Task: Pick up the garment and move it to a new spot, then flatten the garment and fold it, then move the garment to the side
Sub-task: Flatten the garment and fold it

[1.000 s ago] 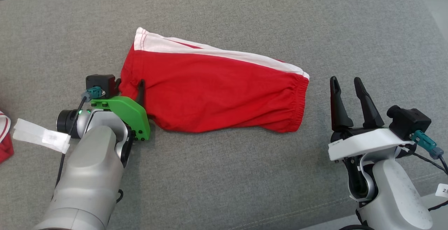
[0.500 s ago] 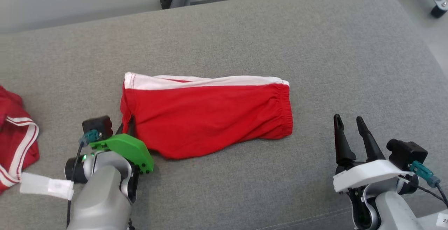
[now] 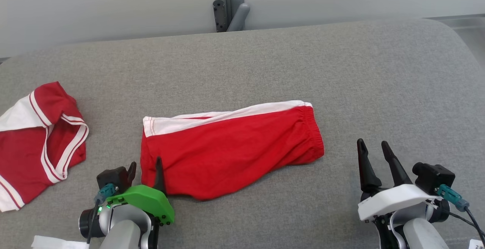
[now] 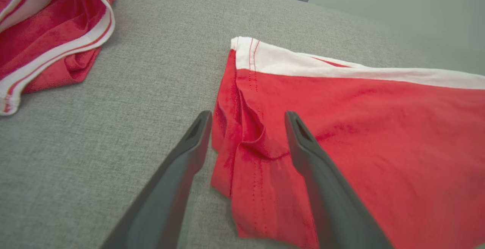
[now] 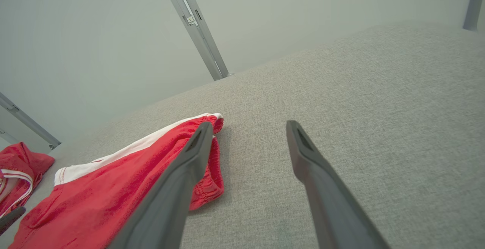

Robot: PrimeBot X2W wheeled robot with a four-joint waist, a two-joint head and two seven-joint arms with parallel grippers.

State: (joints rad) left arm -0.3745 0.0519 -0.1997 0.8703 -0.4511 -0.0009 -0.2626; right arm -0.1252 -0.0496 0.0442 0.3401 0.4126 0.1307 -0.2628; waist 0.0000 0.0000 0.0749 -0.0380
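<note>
The red shorts (image 3: 227, 154), with a white band along the far edge, lie flat on the grey upholstered surface (image 3: 341, 71), between the two end effectors. The left end effector (image 3: 146, 162) is open and grips nothing. It straddles the shorts' near leg-hem corner: in the left wrist view (image 4: 248, 116) its right finger (image 4: 322, 173) lies over the red cloth and its left finger (image 4: 178, 173) over bare grey fabric. The right end effector (image 3: 371, 142) is also open and empty. The elastic waistband end lies ahead of it and to its left, apart from it.

Further left of the left end effector lies a second red-and-white garment (image 3: 38, 143), crumpled.

A white tag (image 3: 478, 244) beside the right arm shows a "2", cut off by the frame edge. A white tape strip (image 3: 57, 242) on the left arm is too blurred to read.
</note>
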